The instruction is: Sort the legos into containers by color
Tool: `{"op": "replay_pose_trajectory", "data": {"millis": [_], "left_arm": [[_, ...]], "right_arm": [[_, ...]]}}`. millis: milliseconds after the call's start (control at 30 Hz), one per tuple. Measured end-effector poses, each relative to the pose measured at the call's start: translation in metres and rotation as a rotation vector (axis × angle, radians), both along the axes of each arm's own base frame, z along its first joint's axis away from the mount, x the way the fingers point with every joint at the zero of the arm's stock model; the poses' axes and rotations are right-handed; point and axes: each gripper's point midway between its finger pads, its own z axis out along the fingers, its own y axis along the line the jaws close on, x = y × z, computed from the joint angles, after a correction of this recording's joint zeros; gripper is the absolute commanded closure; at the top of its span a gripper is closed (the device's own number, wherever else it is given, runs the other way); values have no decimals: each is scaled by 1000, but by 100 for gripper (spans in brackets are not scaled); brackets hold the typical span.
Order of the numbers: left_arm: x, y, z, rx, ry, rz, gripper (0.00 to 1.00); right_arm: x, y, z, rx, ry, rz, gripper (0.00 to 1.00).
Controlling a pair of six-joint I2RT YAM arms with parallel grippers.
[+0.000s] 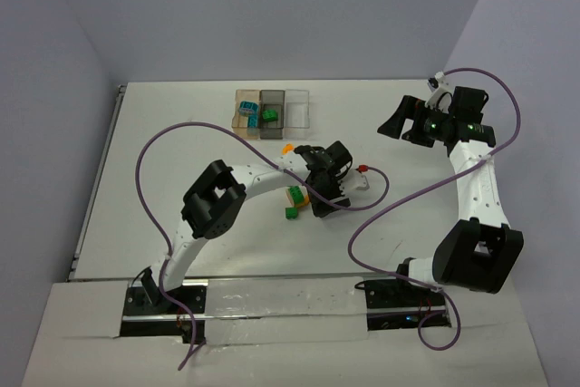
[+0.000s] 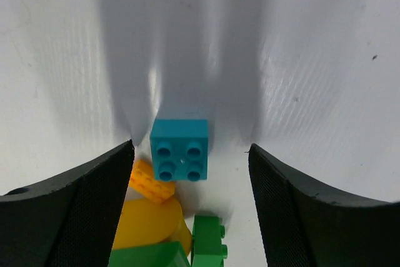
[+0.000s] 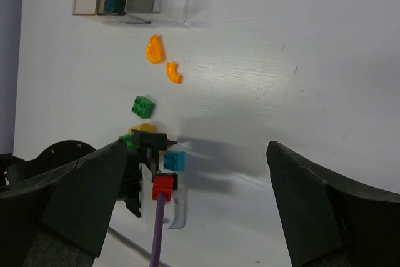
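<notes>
Legos [image 1: 294, 195] are partly sorted. In the containers [image 1: 272, 95] at the far side of the desk [image 1: 163, 151], the orange-brown box [image 1: 239, 97] holds teal bricks and the smoky grey box [image 1: 272, 97] holds a green one. The left hand [image 2: 190, 176] sits low over a teal brick [image 2: 180, 150], fingers apart on either side and not touching it. Orange pieces [image 2: 149, 182] and green bricks [image 2: 209, 242] crowd just beside it. Two orange curved pieces [image 3: 154, 49] and a green brick [image 3: 144, 106] lie loose nearer the boxes. The right hand [image 1: 400, 120] hangs wide apart, holding nothing.

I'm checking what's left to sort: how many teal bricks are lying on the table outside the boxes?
1. The teal brick lies between the left hand's open fingers, touching neither, beside orange pieces and green pieces. The arm could hide others.
</notes>
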Motion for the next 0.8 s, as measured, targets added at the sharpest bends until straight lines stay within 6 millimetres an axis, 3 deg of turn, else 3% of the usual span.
{"op": "replay_pose_trajectory", "data": {"millis": [133,500,633,733,800], "left_arm": [[1,-7,3,-14,-8,-9,30],[-1,-5,1,-8,-2,-10,70],[2,-2,3,-4,-12,-1,78],[8,1,16,-20,-26,14,85],[17,3,37,-58,-39,41,88]], "right_arm": [[0,0,-2,4,5,2,0],[1,1,-2,7,8,4,0],[1,1,-2,7,8,4,0],[1,1,-2,7,8,5,0],[1,1,-2,7,8,4,0]]}}
